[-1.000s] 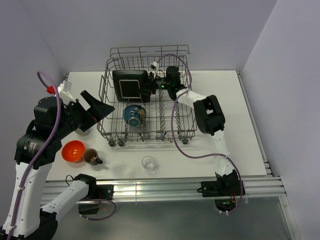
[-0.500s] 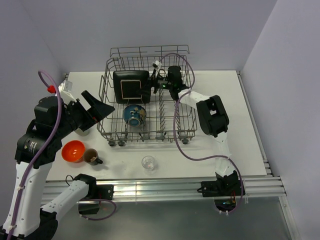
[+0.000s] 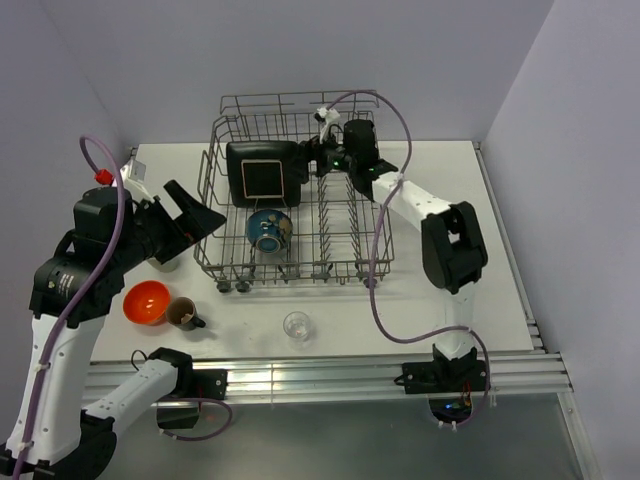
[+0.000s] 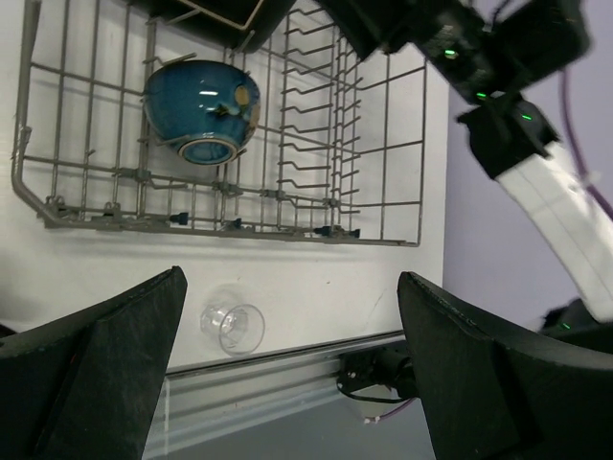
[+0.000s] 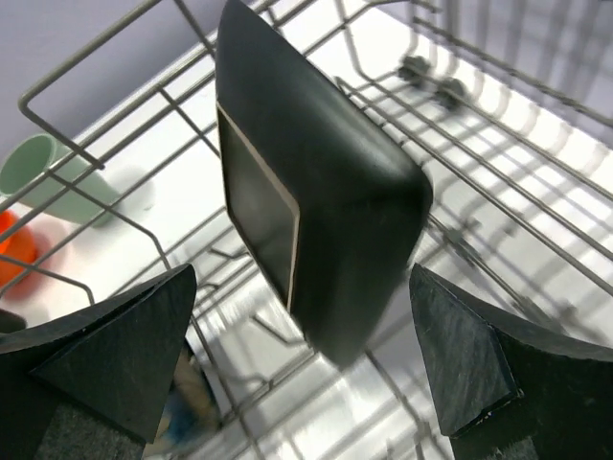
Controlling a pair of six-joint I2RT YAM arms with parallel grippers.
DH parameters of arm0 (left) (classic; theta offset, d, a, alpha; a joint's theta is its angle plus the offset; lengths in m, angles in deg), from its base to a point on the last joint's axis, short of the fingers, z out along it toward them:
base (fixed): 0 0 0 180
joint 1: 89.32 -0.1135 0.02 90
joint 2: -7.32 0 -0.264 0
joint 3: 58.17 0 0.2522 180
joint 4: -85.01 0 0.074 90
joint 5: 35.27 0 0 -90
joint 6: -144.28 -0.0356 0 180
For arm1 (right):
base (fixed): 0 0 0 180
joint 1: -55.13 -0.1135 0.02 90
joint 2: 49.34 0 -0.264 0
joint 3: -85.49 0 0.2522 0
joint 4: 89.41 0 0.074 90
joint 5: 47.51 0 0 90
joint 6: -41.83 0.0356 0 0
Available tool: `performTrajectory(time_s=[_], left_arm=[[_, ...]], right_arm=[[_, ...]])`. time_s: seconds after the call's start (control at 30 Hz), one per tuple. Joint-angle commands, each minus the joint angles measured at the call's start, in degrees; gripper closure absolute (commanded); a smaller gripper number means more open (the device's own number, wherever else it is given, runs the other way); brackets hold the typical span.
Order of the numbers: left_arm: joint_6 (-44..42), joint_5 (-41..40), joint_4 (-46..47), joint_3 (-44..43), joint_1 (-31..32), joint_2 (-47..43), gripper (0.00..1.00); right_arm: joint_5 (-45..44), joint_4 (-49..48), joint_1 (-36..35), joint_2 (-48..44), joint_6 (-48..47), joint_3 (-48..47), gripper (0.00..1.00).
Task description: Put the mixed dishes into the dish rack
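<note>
Starting at the near edge of the table (image 3: pixel 420 300): one small clear glass (image 3: pixel 296 324) stands upright on its own, in front of the rack. To its left is one dark brown mug (image 3: pixel 183 314), mouth up, handle pointing right, and just beside it one small orange bowl (image 3: pixel 147 301), open side up.

My left gripper (image 4: pixel 292 278) hangs above the rack's front left corner, fingers spread wide with nothing between them. One pale green cup (image 5: pixel 38 172) sits on the table left of the rack, mostly hidden under that arm from above.

Now the dish rack (image 3: pixel 340 262) – one grey wire basket with upright tines, small wheels along the front and a raised rail at the back. In its front left part one blue round bowl (image 3: pixel 268 230) lies tipped on its side, foot ring showing. Behind it one black square plate (image 3: pixel 263 176) stands on edge among the tines, pale square outline facing me.

My right gripper (image 5: pixel 302 273) is at the plate's right edge – fingers apart; I can't tell if either touches it.

Six dishes: two in the rack, four on the table.
</note>
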Motion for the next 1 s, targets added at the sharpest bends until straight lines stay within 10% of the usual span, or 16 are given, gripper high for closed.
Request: performTrajectory(time_s=[0.0,0.4,0.57,0.83,0.97], left_arm=[[-0.8,-1.4,-2.33,-0.83,-0.14,-0.57,0.01],[-2.64,9.66,-7.16,7.5,-0.06,-0.4,0.05],[0.16,13.46,-3.83,17.0,1.17,-4.7,0.12],[7.98,6.79,5.92,29.31,18.12,-4.36,0.14],[10.88,0.28,9.09,29.32,26.91,0.38,0.12]], right_arm=[[-9.0,3.81,-0.5,-8.62,-2.87,3.12,0.0],[-17.88,12.42,-0.76,-20.82,3.7,8.57,0.0],[-27.37,39.89,-4.96,-24.9,14.16,-1.67,0.0],[-50.12,58.39,-22.1,-40.61,9.33,0.47,0.0],[-46.49,61.56,-19.58,-49.05,16.73,5.04,0.0]])
